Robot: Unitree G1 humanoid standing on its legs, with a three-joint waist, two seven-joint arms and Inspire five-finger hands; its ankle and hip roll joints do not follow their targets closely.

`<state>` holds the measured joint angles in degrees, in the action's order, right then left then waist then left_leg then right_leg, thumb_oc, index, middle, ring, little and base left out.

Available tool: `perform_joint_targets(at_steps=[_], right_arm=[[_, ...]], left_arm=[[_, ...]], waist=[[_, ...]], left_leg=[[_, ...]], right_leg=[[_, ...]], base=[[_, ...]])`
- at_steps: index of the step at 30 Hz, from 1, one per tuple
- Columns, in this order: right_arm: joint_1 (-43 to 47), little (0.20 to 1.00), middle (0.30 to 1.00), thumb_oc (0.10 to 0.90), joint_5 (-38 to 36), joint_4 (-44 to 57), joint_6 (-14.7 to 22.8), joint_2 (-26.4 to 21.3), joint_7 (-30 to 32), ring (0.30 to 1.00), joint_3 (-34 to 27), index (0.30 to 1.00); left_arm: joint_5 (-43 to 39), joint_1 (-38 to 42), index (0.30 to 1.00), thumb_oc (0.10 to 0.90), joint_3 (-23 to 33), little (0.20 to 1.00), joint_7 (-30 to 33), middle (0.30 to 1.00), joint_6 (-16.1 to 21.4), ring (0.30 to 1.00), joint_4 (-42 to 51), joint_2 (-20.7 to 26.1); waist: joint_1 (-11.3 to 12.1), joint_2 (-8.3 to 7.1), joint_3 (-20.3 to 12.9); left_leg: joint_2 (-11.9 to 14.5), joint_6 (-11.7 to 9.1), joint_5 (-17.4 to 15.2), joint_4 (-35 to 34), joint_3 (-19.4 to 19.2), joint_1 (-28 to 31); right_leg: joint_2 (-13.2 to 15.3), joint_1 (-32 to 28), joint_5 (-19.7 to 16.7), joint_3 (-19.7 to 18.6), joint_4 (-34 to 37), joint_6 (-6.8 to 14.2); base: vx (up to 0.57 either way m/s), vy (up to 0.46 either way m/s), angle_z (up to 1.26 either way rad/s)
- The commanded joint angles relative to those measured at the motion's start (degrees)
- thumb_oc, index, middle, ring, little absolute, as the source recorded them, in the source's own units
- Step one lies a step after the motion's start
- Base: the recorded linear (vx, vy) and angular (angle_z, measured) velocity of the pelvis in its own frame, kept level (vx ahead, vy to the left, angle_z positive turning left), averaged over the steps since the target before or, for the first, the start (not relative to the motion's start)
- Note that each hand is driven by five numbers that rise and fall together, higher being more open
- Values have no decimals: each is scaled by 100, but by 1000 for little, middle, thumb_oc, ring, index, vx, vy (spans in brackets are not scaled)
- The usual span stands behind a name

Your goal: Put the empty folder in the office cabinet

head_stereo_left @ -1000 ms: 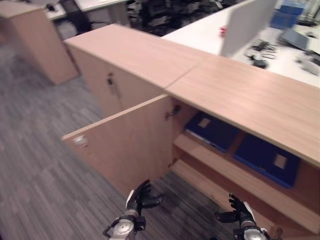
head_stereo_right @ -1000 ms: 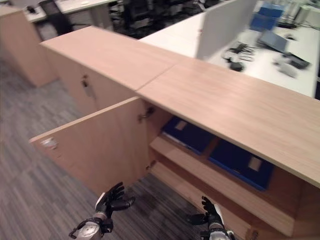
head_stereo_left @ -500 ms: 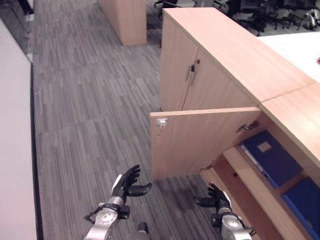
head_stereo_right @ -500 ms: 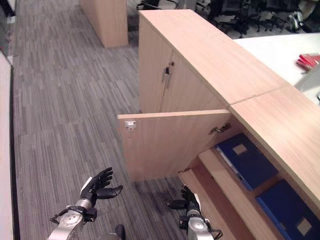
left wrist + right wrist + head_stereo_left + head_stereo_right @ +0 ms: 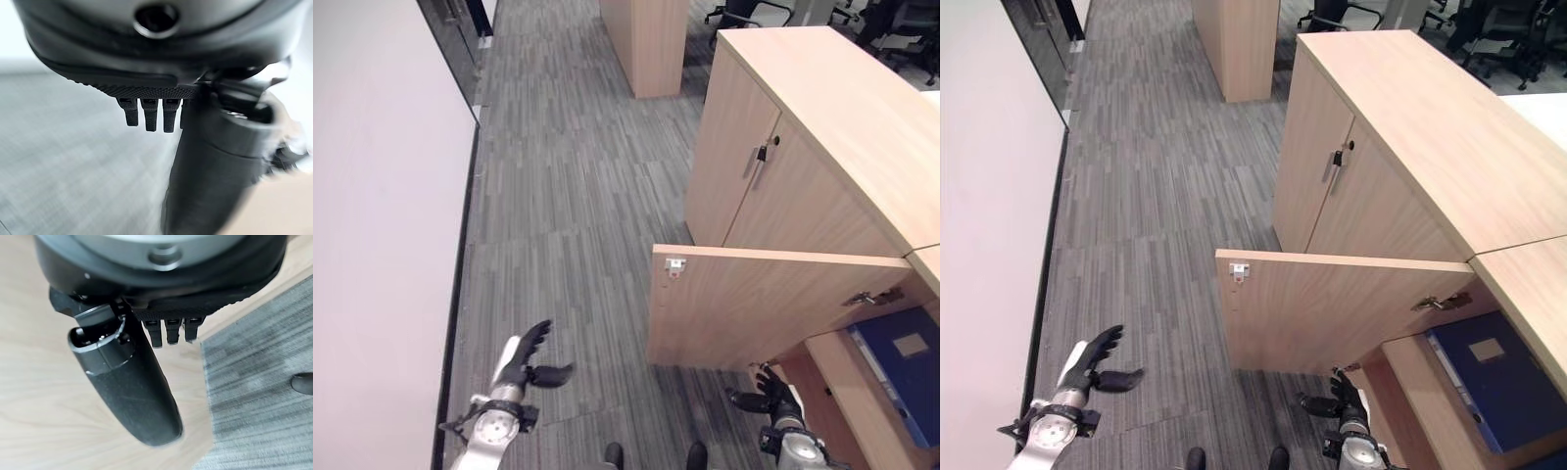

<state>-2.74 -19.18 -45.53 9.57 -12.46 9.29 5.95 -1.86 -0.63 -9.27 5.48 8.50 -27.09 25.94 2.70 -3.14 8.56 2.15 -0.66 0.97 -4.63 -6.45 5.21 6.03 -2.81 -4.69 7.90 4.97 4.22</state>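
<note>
Grey striped carpet [image 5: 568, 196] runs past the office cabinet [image 5: 1400, 147], whose door [image 5: 1332, 308] stands open. A blue folder [image 5: 1489, 377] lies flat on the shelf behind that door, long axis running along the shelf's front edge. The right hand [image 5: 1344, 390], fingers spread and empty, hangs just below the door and is nearer; the left hand [image 5: 1092, 362], equally spread and empty, is well apart over carpet.

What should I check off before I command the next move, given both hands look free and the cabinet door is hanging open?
1. Left hand free: ok, fingers straight, holding nothing, over the carpet.
2. Right hand free: ok, fingers relaxed, holding nothing, near the cabinet's lower edge.
3. Cabinet door open: ok, swung out toward the aisle.
4. Folder inside the cabinet: ok, a blue folder lies on the shelf.
5. Folder empty as the task wants: cannot tell.
6. Door clear of the right hand for closing: cannot tell, the hand sits close beside the door's lower corner.
</note>
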Motion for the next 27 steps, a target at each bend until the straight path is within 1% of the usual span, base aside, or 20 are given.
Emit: perform_joint_targets(at_steps=[1,2,3,4,5,6,7,10,13,16,17,20,21,24,27], right_arm=[[-150,900,900,800,40,51,143,-138,-31,900,30,900],[-160,900,900,800,40,27,140,-126,-56,900,53,900],[-177,900,900,800,34,-20,159,-110,-107,900,181,900],[-173,900,900,800,33,-21,160,-112,-108,900,178,900],[-190,900,900,800,20,-9,175,-119,-124,900,206,900],[-272,900,900,800,-6,108,225,-118,-155,900,251,900],[-275,900,900,800,-5,115,222,-119,-155,900,249,900],[-345,900,900,800,-23,68,256,-88,-162,900,280,900],[-382,900,900,800,-29,-27,235,-79,-160,900,252,900],[-353,900,900,800,-38,-110,209,-92,-122,900,214,900],[-352,900,900,800,-38,-110,209,-93,-122,900,212,900],[-340,900,900,800,-63,-167,202,-104,-75,900,167,900],[-324,900,900,800,-106,-207,185,-117,-49,900,138,900],[-317,900,900,800,-175,-218,196,-127,-33,900,109,900],[-274,900,900,800,-299,-312,204,-147,14,900,27,900]], left_arm=[[-62,1156,900,800,86,900,276,900,552,900,155,232],[-135,1227,900,800,67,900,283,900,581,900,44,201],[-585,1523,900,800,-10,900,305,900,755,900,-470,59],[-594,1543,900,800,-17,900,302,900,774,900,-499,58],[-816,1646,900,800,-32,900,284,900,853,900,-606,7],[-1172,1824,900,800,-41,900,213,900,916,900,-750,-32],[-1181,1833,900,800,-43,900,206,900,925,900,-764,-30],[-1501,2103,900,800,-114,900,144,900,973,900,-848,-66],[-1601,2369,900,800,-331,900,47,900,965,900,-775,-117],[-1646,2511,900,800,-529,900,-22,900,953,900,-642,-252],[-1646,2514,900,800,-531,900,-22,900,954,900,-644,-255],[-1625,2576,900,800,-724,900,-90,900,949,900,-568,-430],[-1586,2635,900,800,-864,900,-113,900,921,900,-559,-541],[-1592,2628,900,800,-974,900,-150,900,908,900,-549,-678],[-1757,2473,900,800,-1198,900,-359,900,883,900,-495,-975]], waist=[[-88,155,-429],[-119,160,-444],[-243,168,-481],[-235,170,-475],[-284,181,-489],[-388,185,-517],[-383,186,-513],[-500,232,-544],[-648,285,-583],[-737,317,-586],[-732,320,-584],[-805,341,-583],[-851,350,-582],[-888,359,-571],[-991,423,-532]], left_leg=[[187,-349,-341,-37,-198,69],[194,-354,-341,-37,-218,88],[228,-379,-339,-37,-306,150],[230,-380,-341,-37,-312,154],[241,-391,-338,-37,-354,175],[272,-409,-328,-37,-422,212],[274,-410,-329,-37,-427,217],[311,-435,-317,-37,-492,260],[374,-467,-278,-37,-596,301],[418,-491,-239,-37,-656,313],[419,-492,-240,-37,-658,314],[471,-516,-203,-37,-722,314],[506,-537,-174,-37,-747,316],[541,-558,-143,-37,-768,314],[661,-624,-68,-37,-881,326]], right_leg=[[496,-284,685,265,-590,626],[495,-292,675,251,-574,630],[483,-306,644,157,-529,632],[481,-307,642,151,-528,632],[479,-302,630,114,-514,633],[477,-306,614,47,-493,631],[475,-308,613,42,-493,630],[449,-315,599,-25,-469,621],[426,-310,582,-108,-445,614],[401,-286,570,-175,-424,607],[399,-286,569,-177,-424,606],[379,-284,549,-229,-383,595],[359,-292,544,-249,-357,585],[336,-289,545,-285,-346,570],[276,-300,547,-364,-273,547]], base=[[16,-50,-20],[1,-38,-16],[0,-38,-26],[-4,-31,-36],[-12,-35,-39],[-12,-36,-37],[-15,-41,-26],[-21,-32,-20],[-30,-45,-17],[-28,-40,-19],[-30,-35,-9],[-37,-46,-5],[-45,-73,-2],[-30,-56,-2],[-39,-73,-2]])
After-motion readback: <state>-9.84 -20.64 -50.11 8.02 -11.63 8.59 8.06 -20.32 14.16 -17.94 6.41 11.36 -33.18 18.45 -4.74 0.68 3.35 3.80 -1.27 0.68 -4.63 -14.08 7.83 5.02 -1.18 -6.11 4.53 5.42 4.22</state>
